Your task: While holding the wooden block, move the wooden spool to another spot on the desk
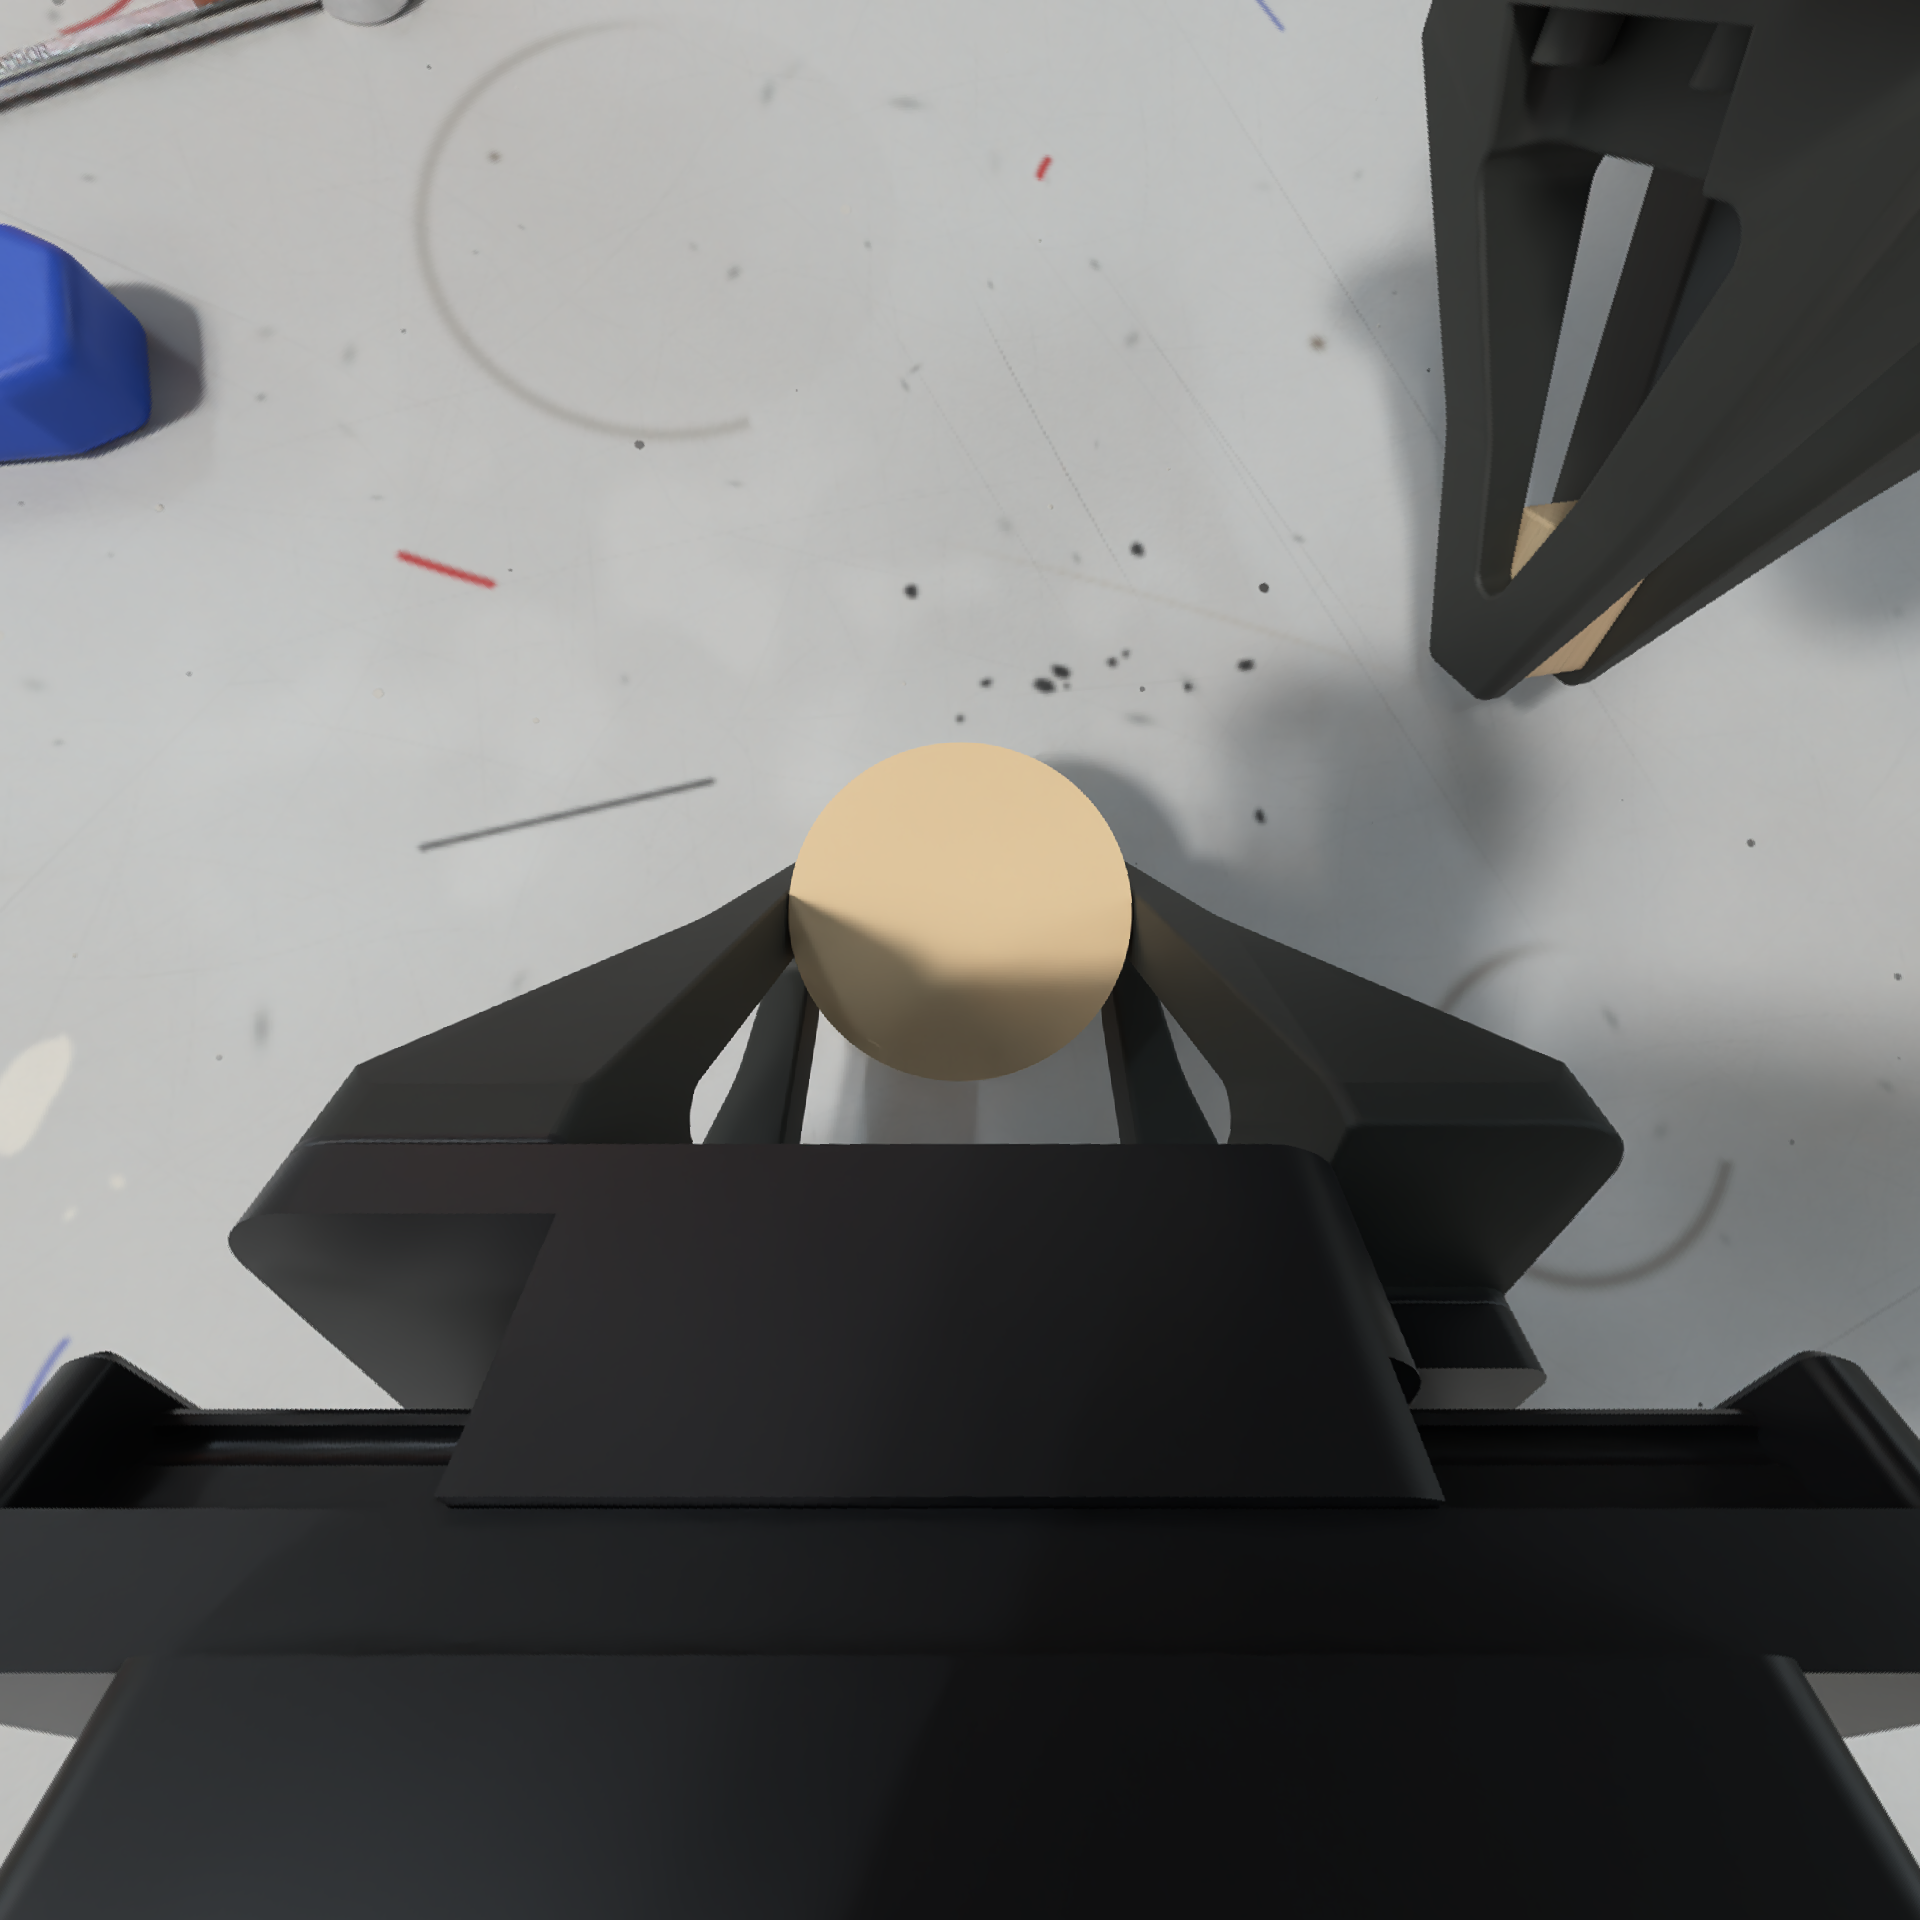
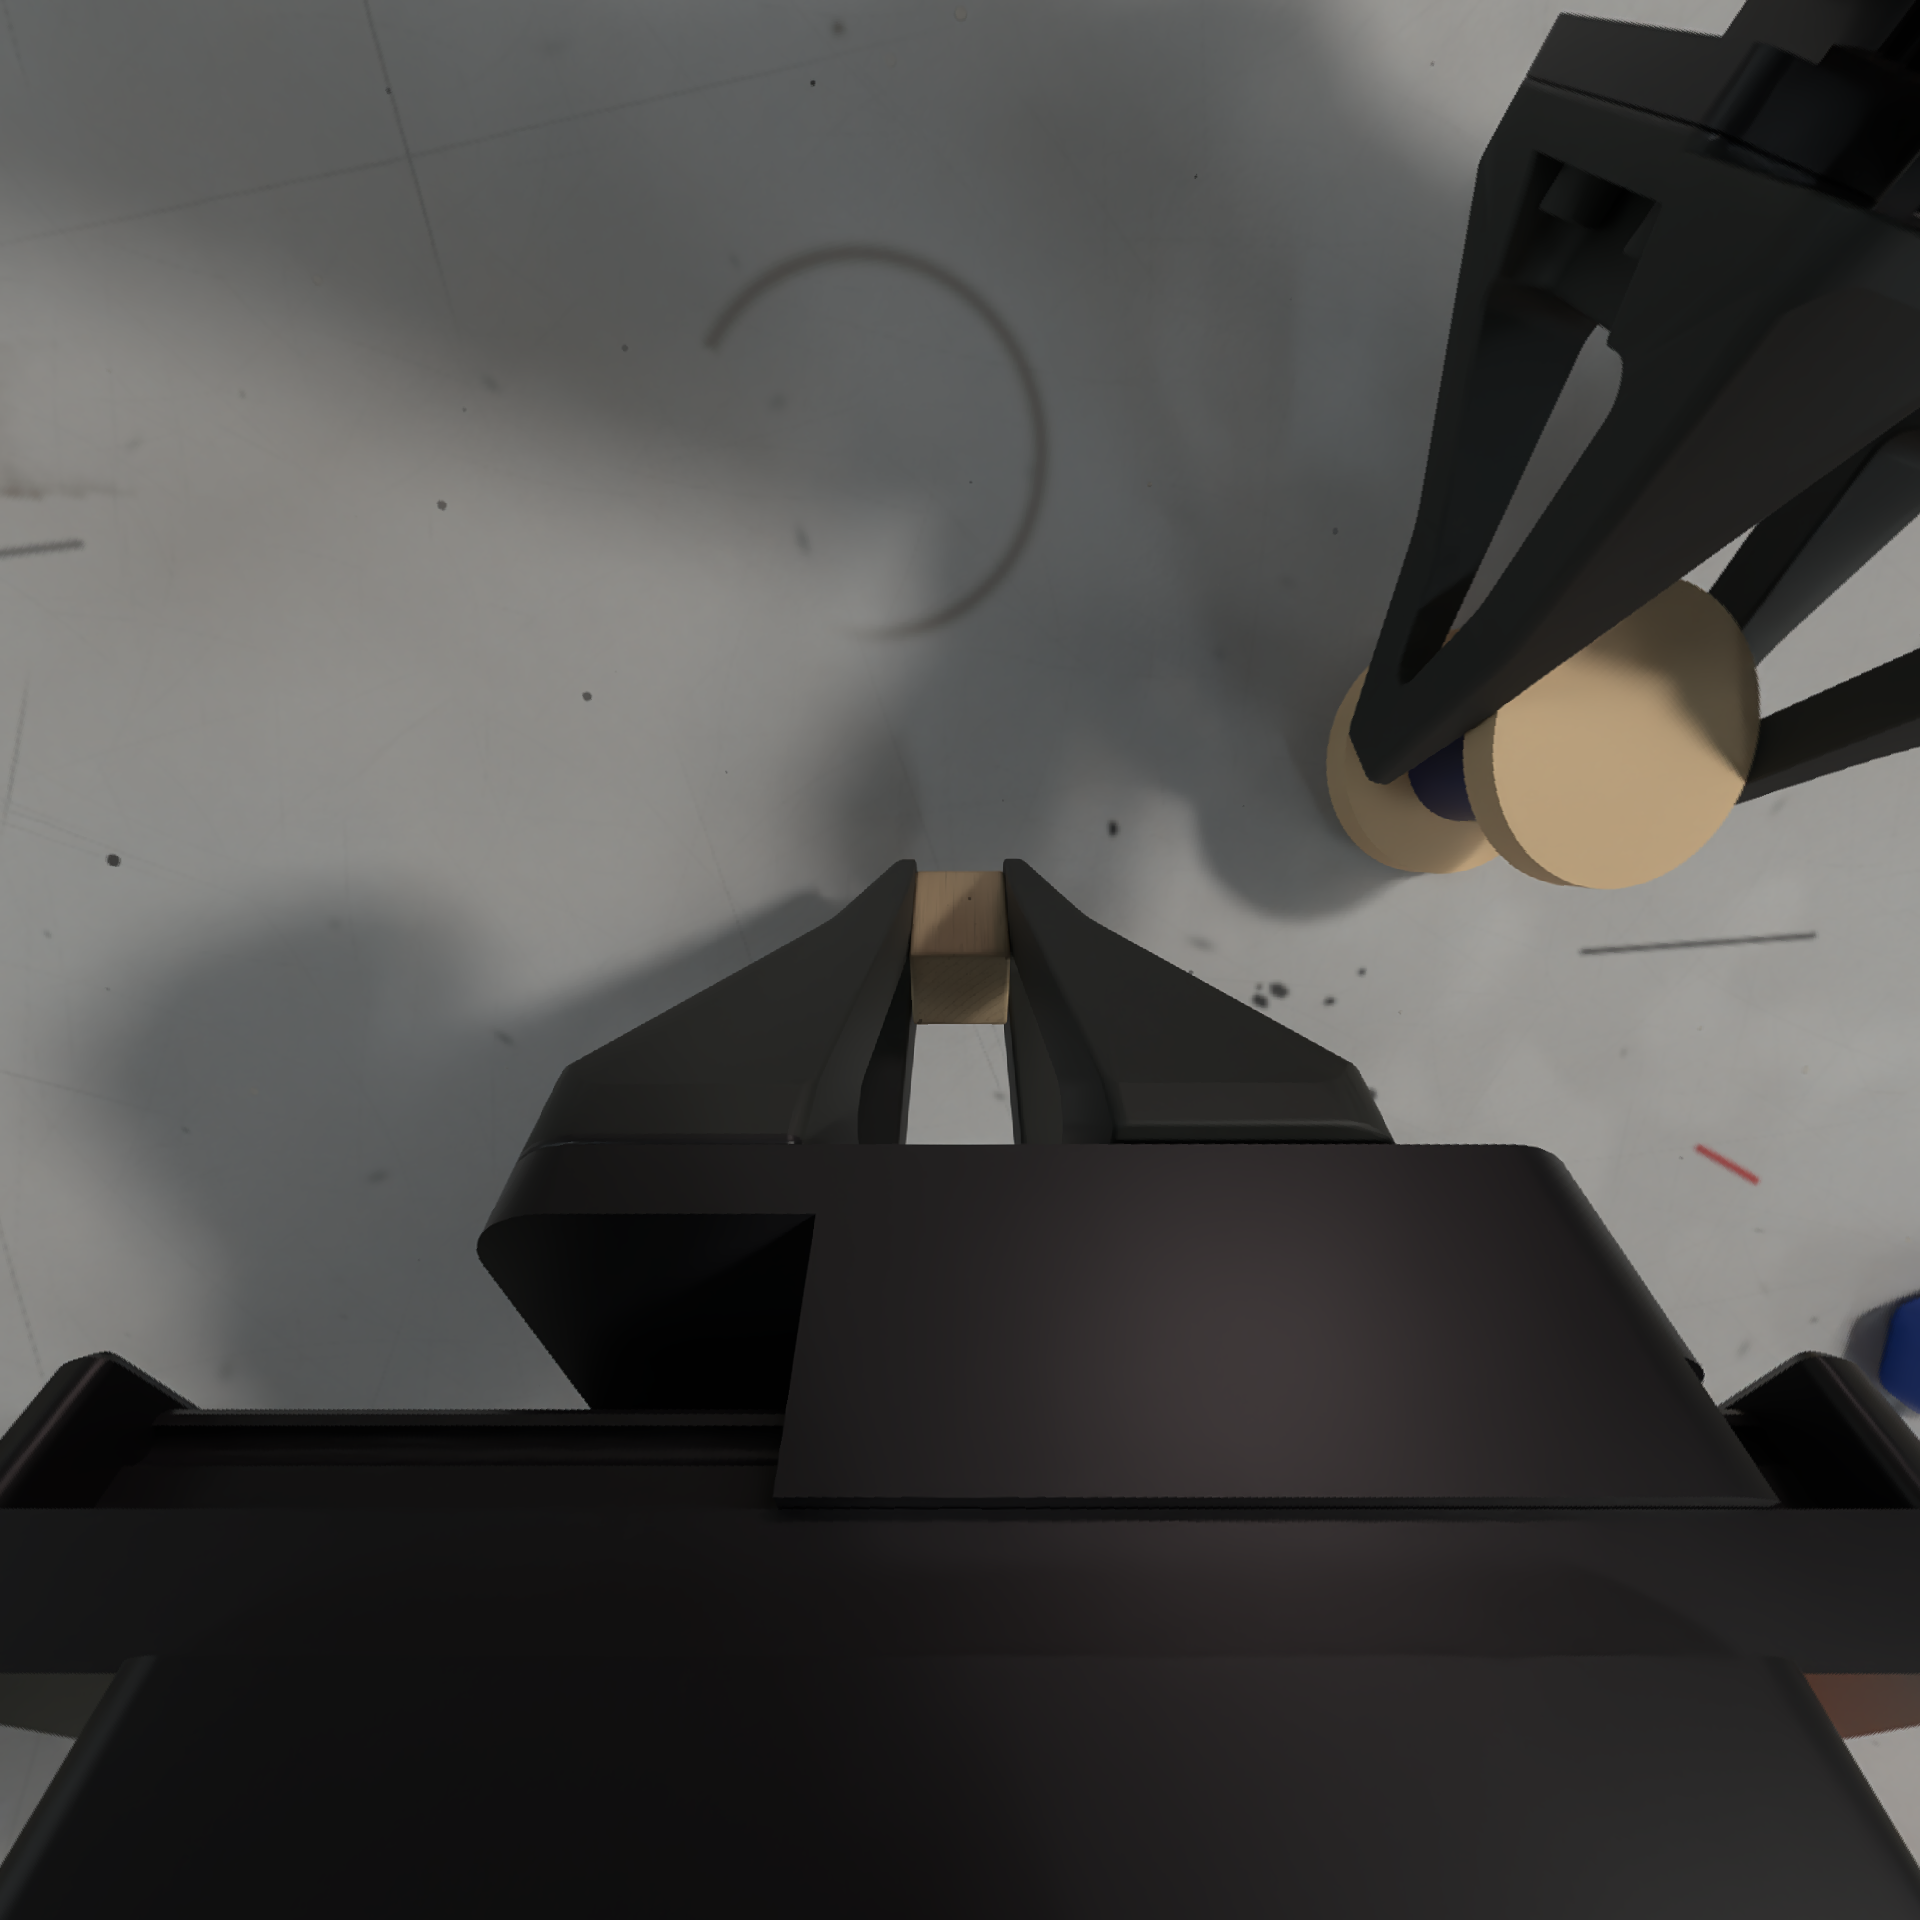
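Note:
The wooden spool (image 1: pixel 958 894) has two pale round end discs and a dark blue middle. My left gripper (image 1: pixel 958 914) is shut on it, fingers around the rim of the top disc. In the right wrist view the spool (image 2: pixel 1621 748) stands upright with its lower disc on or just above the desk; I cannot tell which. My right gripper (image 2: pixel 960 914) is shut on the small pale wooden block (image 2: pixel 960 966), held between the fingertips close to the desk. In the left wrist view the block (image 1: pixel 1579 634) shows between the right gripper's (image 1: pixel 1558 665) tips at upper right.
The desk (image 1: pixel 727 623) is pale grey with ring marks, specks and short red and grey lines. A blue object (image 1: pixel 62 353) lies at the far left, also at the right edge of the right wrist view (image 2: pixel 1896 1351). A thin metal strip (image 1: pixel 125 42) lies at top left.

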Tool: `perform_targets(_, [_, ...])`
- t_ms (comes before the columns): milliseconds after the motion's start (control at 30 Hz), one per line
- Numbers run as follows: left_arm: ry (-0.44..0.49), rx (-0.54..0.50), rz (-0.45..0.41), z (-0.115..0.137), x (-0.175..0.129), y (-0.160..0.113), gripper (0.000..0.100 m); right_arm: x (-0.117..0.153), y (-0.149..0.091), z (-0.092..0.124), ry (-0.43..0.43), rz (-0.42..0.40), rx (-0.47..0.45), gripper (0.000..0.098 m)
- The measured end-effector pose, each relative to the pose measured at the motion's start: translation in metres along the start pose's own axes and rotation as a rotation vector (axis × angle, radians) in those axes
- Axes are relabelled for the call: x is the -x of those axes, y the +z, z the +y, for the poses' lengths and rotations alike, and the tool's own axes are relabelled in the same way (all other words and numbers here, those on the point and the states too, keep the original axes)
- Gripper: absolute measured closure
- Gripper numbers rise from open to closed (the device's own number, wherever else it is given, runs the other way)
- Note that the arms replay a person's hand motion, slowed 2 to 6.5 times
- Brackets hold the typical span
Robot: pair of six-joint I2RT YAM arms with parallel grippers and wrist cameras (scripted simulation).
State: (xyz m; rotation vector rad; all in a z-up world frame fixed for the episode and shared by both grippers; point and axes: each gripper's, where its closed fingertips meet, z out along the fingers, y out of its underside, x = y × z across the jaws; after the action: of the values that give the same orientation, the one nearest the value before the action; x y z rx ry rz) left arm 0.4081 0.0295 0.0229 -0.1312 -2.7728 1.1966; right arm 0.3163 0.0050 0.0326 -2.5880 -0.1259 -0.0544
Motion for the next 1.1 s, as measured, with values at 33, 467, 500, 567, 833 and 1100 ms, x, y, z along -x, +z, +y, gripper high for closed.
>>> perform_targets(33, [0.000,-0.001,0.001,0.0002,-0.0003,0.0004,0.056,-0.0002,-0.0003,0.0004,-0.006,0.006,0.000,0.0843])
perform_targets(467, [0.002,-0.012,0.002,0.0000,-0.0017,0.0017,0.056,-0.0012,0.0032,0.0021,-0.118,0.119,0.031,0.0843])
perform_targets(500, [0.003,-0.012,0.001,0.0000,-0.0017,0.0017,0.056,-0.0020,0.0031,0.0022,-0.125,0.131,0.033,0.0843])
perform_targets(567, [0.004,-0.012,0.000,-0.0001,-0.0016,0.0017,0.056,-0.0038,0.0027,0.0025,-0.138,0.157,0.036,0.0843])
perform_targets(833, [0.010,-0.020,0.000,-0.0022,-0.0015,0.0014,0.056,-0.0075,0.0013,0.0014,-0.179,0.225,0.034,0.0843])
perform_targets(1100, [0.017,-0.025,0.001,-0.0037,-0.0016,0.0016,0.056,-0.0056,0.0034,0.0007,-0.212,0.247,0.041,0.0843])
